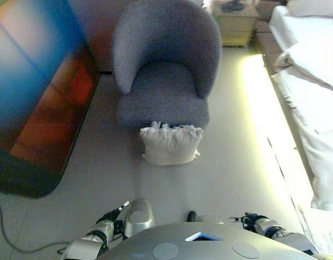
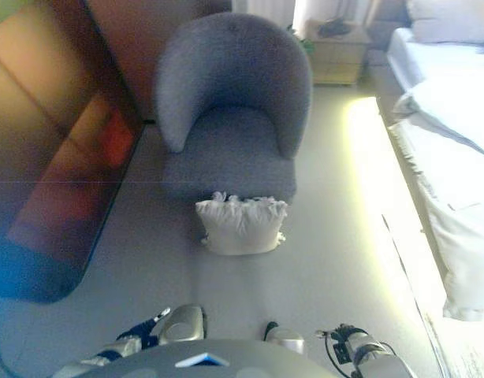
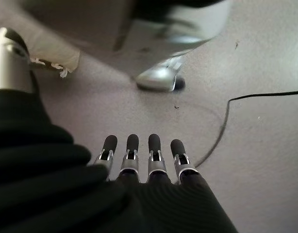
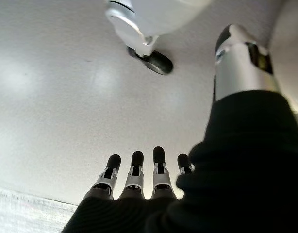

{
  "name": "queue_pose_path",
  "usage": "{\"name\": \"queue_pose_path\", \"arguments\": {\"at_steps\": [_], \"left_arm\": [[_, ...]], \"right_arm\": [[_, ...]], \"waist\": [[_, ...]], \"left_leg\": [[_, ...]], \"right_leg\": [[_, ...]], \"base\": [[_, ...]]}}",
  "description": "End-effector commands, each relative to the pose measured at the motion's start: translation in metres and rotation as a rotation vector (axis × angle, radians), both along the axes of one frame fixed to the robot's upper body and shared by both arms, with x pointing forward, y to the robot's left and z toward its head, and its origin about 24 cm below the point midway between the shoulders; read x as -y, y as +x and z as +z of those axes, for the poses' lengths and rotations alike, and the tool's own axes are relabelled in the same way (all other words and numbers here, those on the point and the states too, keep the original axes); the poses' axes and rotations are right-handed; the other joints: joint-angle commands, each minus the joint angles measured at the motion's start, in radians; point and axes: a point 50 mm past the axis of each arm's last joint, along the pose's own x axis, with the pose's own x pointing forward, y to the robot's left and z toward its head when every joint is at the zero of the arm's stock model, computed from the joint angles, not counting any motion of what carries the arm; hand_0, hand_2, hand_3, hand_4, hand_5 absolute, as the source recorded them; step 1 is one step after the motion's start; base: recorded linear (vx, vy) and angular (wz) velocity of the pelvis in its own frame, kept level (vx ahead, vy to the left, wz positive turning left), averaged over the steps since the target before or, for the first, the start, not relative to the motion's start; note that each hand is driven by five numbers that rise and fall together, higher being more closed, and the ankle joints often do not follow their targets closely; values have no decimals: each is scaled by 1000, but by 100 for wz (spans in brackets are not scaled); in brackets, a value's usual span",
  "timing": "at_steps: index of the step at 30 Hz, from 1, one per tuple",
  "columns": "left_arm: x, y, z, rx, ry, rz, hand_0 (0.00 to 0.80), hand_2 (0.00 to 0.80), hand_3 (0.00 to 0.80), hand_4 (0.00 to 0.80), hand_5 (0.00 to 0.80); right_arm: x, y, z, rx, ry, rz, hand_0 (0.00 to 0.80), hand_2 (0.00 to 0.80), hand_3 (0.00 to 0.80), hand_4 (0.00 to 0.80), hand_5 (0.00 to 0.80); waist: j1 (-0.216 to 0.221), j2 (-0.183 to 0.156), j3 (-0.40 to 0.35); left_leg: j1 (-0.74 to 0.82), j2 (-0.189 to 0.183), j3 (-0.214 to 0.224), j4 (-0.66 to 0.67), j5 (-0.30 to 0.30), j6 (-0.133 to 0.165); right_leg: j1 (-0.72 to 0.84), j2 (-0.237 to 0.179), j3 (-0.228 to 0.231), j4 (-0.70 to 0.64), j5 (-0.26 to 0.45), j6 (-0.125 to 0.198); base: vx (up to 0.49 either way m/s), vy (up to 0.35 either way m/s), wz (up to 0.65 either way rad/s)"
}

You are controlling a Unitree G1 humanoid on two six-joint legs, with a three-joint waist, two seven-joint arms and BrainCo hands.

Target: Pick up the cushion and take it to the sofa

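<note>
A white frilled cushion (image 1: pixel 171 144) lies on the grey floor, leaning against the front of a blue-grey armchair (image 1: pixel 164 73). My left hand (image 3: pixel 139 160) hangs low at my left side, fingers straight and holding nothing. At my right side my right hand (image 4: pixel 144 172) also hangs with straight, empty fingers. Both hands are well short of the cushion, which shows again in the right eye view as the cushion (image 2: pixel 240 224). A frilled corner of the cushion (image 3: pixel 54 60) shows in the left wrist view.
A dark cabinet with a glossy front (image 1: pixel 36 97) runs along the left. A bed with white linen (image 1: pixel 313 86) fills the right side, with a lit strip along its base. A bedside table (image 1: pixel 234 21) stands at the back.
</note>
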Motion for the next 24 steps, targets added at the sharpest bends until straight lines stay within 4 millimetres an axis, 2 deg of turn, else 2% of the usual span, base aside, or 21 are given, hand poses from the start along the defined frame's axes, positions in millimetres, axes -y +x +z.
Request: {"name": "queue_pose_path", "arguments": {"at_steps": [1, 2, 4, 7, 10, 11, 12, 13, 14, 16, 17, 19, 20, 21, 22, 24], "left_arm": [[5, 1, -1, -11, -19, 22, 0, 0, 0, 0, 0], [4, -2, -1, -20, -20, 33, 0, 0, 0, 0, 0], [5, -7, -2, -37, -26, 47, 0, 0, 0, 0, 0], [7, -11, -4, -37, -34, 34, 0, 0, 0, 0, 0], [9, -8, -3, -15, -33, 7, 0, 0, 0, 0, 0], [7, -5, -3, -10, -24, -8, 0, 0, 0, 0, 0], [5, -2, -2, -7, -15, -25, 0, 0, 0, 0, 0], [2, 3, 0, 10, -7, -56, 0, 0, 0, 0, 0], [-1, 8, 2, 28, 2, -62, 0, 0, 0, 0, 0], [-5, 15, 4, 41, 18, -56, 0, 0, 0, 0, 0], [-9, 22, 7, 44, 33, -57, 0, 0, 0, 0, 0], [-14, 32, 10, 55, 48, -61, 0, 0, 0, 0, 0], [-16, 42, 13, 70, 58, -61, 0, 0, 0, 0, 0], [-16, 49, 16, 87, 67, -54, 0, 0, 0, 0, 0], [-17, 59, 19, 111, 74, -42, 0, 0, 0, 0, 0], [-17, 64, 21, 124, 74, -45, 0, 0, 0, 0, 0]], "right_arm": [[4, 10, 3, 11, 3, 11, 0, 0, 0, 0, 0], [2, 10, 2, 16, 12, 20, 0, 0, 0, 0, 0], [-3, 13, 1, 31, 22, 23, 0, 0, 0, 0, 0], [-8, 16, 1, 35, 10, -4, 0, 0, 0, 0, 0], [-7, 15, 1, 25, -33, -72, 0, 0, 0, 0, 0], [-7, 12, 0, 26, -38, -101, 0, 0, 0, 0, 0], [-7, 9, 0, 23, -33, -120, 0, 0, 0, 0, 0], [-9, 9, -1, 23, 0, -105, 0, 0, 0, 0, 0], [-12, 14, -1, 44, 0, -48, 0, 0, 0, 0, 0], [-13, 25, 1, 96, -39, 28, 0, 0, 0, 0, 0], [-15, 33, 3, 131, -28, 45, 0, 0, 0, 0, 0], [-18, 41, 4, 152, 4, 25, 0, 0, 0, 0, 0], [-21, 47, 5, 168, 14, 29, 0, 0, 0, 0, 0], [-23, 53, 6, 186, 25, 36, 0, 0, 0, 0, 0], [-28, 59, 7, 210, 46, 49, 0, 0, 0, 0, 0], [-32, 61, 7, 208, 79, 57, 0, 0, 0, 0, 0]], "waist": [[42, 57, 40], [49, 63, 41], [61, 67, 34], [65, 69, 16], [53, 55, -3], [48, 46, -8], [46, 37, -17], [45, 20, -25], [37, 15, -32], [30, 22, -30], [28, 23, -17], [25, 27, 2], [22, 28, 15], [19, 30, 26], [12, 26, 39], [-1, 21, 52]], "left_leg": [[-15, 32, -16, -102, 32, 18], [-15, 42, -22, -153, 69, 9], [-6, 56, -31, -204, 99, 1], [5, 80, -36, -206, 92, 3], [8, 77, -13, -135, -21, 49], [-4, 64, -2, -76, -59, 71], [-14, 52, 4, -39, -76, 80], [-13, 31, 24, -9, -106, 108], [25, 18, 36, -36, -121, 127], [86, 16, 56, -75, -130, 137], [121, 19, 63, -87, -141, 129], [138, 32, 65, -87, -145, 117], [143, 38, 67, -80, -150, 109], [144, 44, 73, -79, -153, 104], [124, 52, 87, -77, -146, 104], [112, 59, 78, -68, -156, 104]], "right_leg": [[39, 51, 39, 78, -102, 25], [61, 61, 40, 76, -115, 20], [103, 66, 47, 73, -143, 14], [140, 58, 68, 96, -200, 9], [151, 8, 80, 172, -245, 31], [161, -9, 78, 211, -257, 44], [172, -20, 73, 225, -249, 57], [164, -47, 58, 302, -202, 89], [103, -77, 48, 408, -121, 110], [5, -118, 17, 521, -51, 120], [-33, -129, -19, 497, -82, 117], [-64, -107, -51, 411, -129, 98], [-98, -109, -57, 333, -116, 96], [-133, -120, -51, 289, -83, 102], [-185, -136, -32, 210, -2, 115], [-223, -149, 27, 199, 42, 125]], "base": [[415, 69, 53], [431, 88, 29], [454, 131, 1], [466, 219, -33], [460, 320, -49], [387, 254, -21], [445, 268, -8], [460, 285, -3], [461, 304, -14], [340, 219, -25], [275, 102, -33], [168, -20, -34], [26, -99, -17], [-94, -168, -11], [-106, -170, -7], [-27, -171, 2]]}}
